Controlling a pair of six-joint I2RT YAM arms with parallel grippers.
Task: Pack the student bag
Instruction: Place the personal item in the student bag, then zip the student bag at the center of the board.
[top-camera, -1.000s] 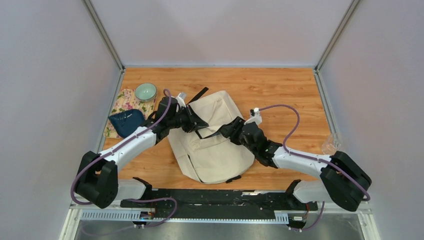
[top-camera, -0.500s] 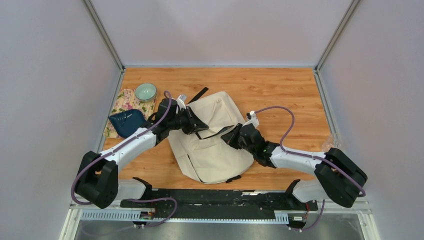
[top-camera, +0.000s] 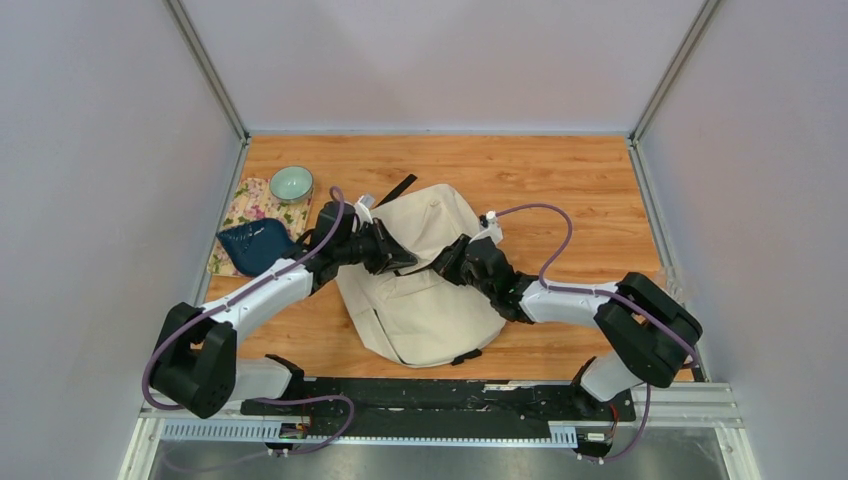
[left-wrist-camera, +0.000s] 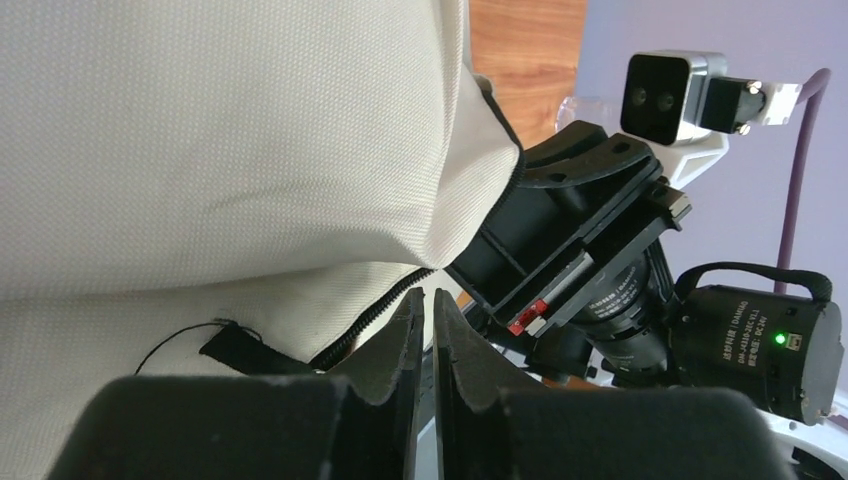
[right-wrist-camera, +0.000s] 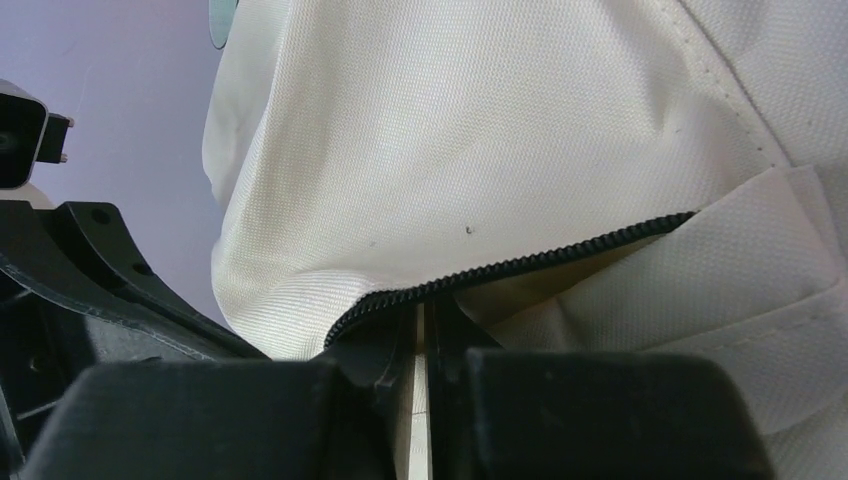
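Wooden table (top-camera: 560, 180), grey walls; student bag (top-camera: 430, 310) lying between my two grippers; my left gripper (left-wrist-camera: 428, 300) pinched tight on its zipper edge; my right gripper (right-wrist-camera: 422, 315) clamped on the facing fabric; blue pouch (top-camera: 252, 245) outboard of my left wrist.

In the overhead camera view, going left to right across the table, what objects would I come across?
blue pouch → green bowl → student bag
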